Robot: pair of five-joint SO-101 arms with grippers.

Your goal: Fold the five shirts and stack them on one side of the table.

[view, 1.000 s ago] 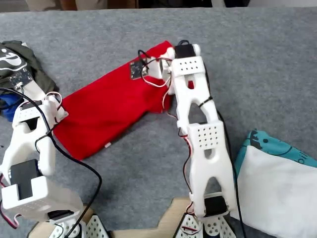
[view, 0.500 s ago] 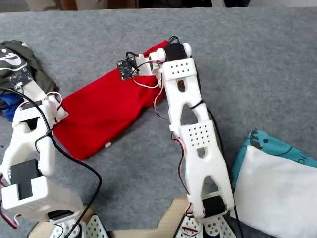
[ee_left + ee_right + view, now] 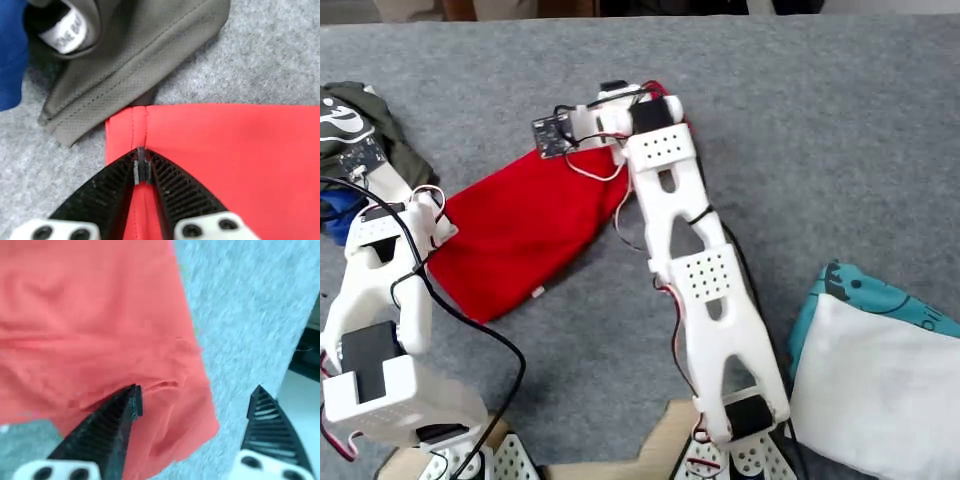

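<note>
A red shirt (image 3: pixel 525 225), folded into a long strip, lies slantwise on the grey table (image 3: pixel 840 140). My left gripper (image 3: pixel 142 170) is shut on the hem by its far left corner, seen in the high view at the strip's lower left end (image 3: pixel 432 232). The right arm (image 3: pixel 670 200) stretches over the strip's far end. My right gripper (image 3: pixel 195 407) hangs open just above the rumpled red cloth (image 3: pixel 90 315), one fingertip (image 3: pixel 131 399) over the cloth and the other past its edge.
A dark olive shirt (image 3: pixel 355 120) (image 3: pixel 125 55) and a blue one (image 3: pixel 335 220) lie bunched at the left edge, close to my left gripper. A folded white shirt (image 3: pixel 880 390) rests on a teal one (image 3: pixel 865 290) at the near right. Loose cables trail from both arms.
The right arm has swung left across the far end of the red shirt, its wrist now over the strip. The left arm has kept still with the hem in its grip.
</note>
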